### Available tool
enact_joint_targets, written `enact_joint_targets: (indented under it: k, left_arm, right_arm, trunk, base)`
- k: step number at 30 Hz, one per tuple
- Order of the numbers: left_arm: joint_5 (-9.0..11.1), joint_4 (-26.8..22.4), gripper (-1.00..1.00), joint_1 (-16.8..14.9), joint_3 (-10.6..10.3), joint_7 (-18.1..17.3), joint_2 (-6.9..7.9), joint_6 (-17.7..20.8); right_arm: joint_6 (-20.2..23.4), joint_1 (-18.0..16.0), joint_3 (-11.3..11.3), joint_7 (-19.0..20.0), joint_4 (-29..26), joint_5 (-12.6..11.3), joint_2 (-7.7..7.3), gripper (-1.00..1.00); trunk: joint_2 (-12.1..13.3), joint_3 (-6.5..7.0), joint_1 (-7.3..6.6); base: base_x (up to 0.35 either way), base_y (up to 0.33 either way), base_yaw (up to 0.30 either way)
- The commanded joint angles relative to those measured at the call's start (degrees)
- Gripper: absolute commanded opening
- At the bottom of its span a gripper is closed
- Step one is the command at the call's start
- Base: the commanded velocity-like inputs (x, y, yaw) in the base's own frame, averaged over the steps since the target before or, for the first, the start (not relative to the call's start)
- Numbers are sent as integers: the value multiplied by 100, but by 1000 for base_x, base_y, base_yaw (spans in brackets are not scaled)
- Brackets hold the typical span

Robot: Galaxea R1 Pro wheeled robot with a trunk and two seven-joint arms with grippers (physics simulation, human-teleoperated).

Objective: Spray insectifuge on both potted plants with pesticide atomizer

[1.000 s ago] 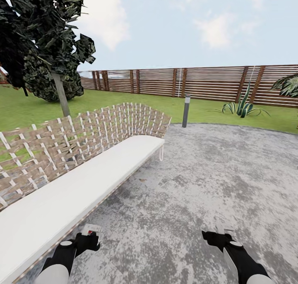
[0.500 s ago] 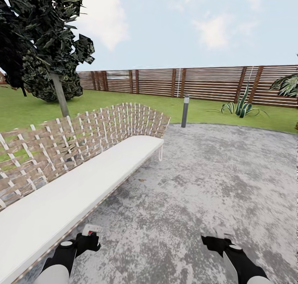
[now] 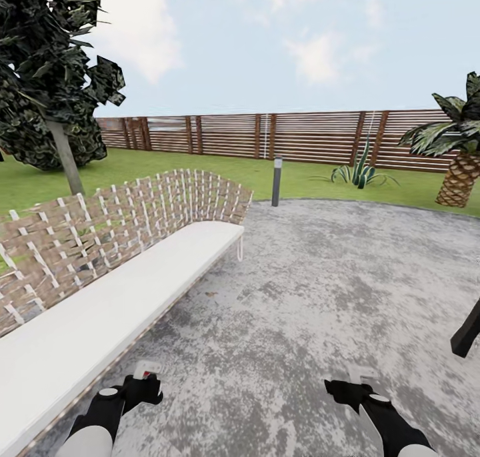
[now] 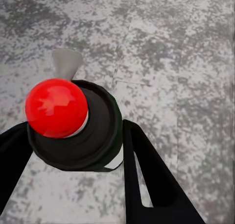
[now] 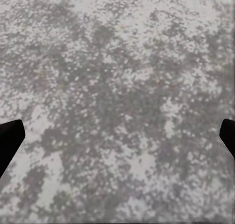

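Gripping the small dark green pesticide atomizer (image 4: 81,131) with its red button top and pale nozzle, the left gripper (image 4: 73,150) has its black fingers (image 4: 147,180) clamped on the bottle's sides, held low over the mottled grey paved patio (image 3: 320,297). Beside it hangs the right gripper (image 3: 353,384), fingers spread wide, nothing between them, above bare paving.

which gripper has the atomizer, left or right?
The left gripper: its black fingers close around the dark green pesticide atomizer with a red cap. The right gripper has fingers spread wide with just the grey patio between them.
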Motion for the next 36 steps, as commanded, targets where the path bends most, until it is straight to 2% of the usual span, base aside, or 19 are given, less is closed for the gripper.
enact_joint_targets:
  k: [1,13,36]
  left_arm:
    - [-33,-16,-100,-11,48,-42,-9,-8]
    - [-33,-16,-100,-11,48,-42,-12,-3]
    - [-33,-24,-100,-8,48,-42,-11,0]
  right_arm:
    - [32,-1,-48,46,-11,63,4,100]
    - [35,-2,-41,46,-11,59,10,100]
    - [35,-2,-36,46,-11,68,12,100]
  trunk:
    - [-3,-1,-1]
    - [-3,16,-1]
    - [-3,30,-1]
  base:
    - [0,0,-224]
    - [0,111,-91]
    - [1,33,-259]
